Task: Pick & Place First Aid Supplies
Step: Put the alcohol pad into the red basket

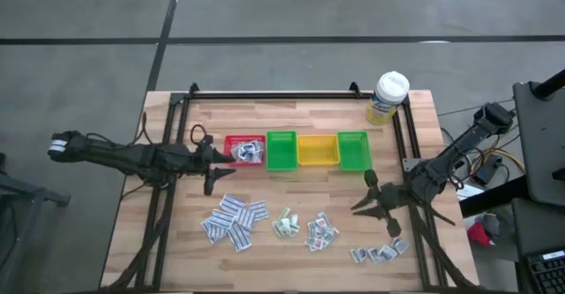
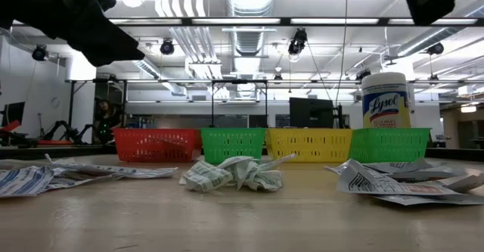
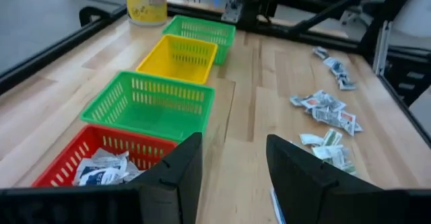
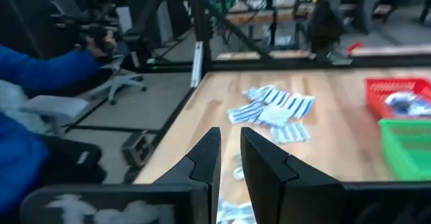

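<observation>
Four bins are lined up across the middle of the worktop (image 1: 177, 250); packets are already seen in the red bin (image 1: 244, 149), which suggests sorting by kind. The remaining first aid supplies (image 1: 235, 221) are spread in heaps along the lower half of the high view. The left gripper (image 1: 214, 157) is held beside the red bin, fingers released and empty. The right gripper (image 1: 371, 203) is poised above the lower-right heap, fingers nearly clenched; a grasp cannot be confirmed. A blue sleeve (image 4: 40, 69) is shown only in the right wrist view.

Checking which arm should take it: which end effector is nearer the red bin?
Left. The left end effector hovers just beside the red bin; the right end effector is far across the table.
</observation>
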You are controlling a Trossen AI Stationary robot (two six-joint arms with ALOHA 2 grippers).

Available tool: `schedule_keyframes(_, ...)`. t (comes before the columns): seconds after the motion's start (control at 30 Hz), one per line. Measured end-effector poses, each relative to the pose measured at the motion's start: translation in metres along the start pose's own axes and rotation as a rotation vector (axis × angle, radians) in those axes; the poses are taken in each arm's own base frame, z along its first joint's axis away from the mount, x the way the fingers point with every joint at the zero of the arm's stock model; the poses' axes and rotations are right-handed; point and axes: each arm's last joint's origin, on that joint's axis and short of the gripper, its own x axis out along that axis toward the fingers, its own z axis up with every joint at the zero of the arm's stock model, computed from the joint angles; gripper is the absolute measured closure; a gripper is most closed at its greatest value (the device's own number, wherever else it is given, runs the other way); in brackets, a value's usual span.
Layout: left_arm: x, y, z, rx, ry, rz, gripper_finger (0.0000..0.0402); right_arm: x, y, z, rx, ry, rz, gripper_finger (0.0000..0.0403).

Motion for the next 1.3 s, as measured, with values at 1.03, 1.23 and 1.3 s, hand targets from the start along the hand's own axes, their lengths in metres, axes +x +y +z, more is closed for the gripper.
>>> schedule_keyframes(1.03,-0.003,0.003,-0.013,0.053,-0.04,-0.028,0.0244,0.073,0.076,0.006,0.58,1.157,-0.316,0.0349)
schedule_keyframes(1.23,-0.003,0.003,-0.013,0.092,-0.043,-0.028,0.0243,0.074,0.088,-0.005,0.653,1.189,-0.412,0.0349)
schedule_keyframes(1.3,-0.003,0.003,-0.013,0.093,-0.043,-0.033,0.0243,0.073,0.091,-0.011,0.676,1.197,-0.443,0.0349)
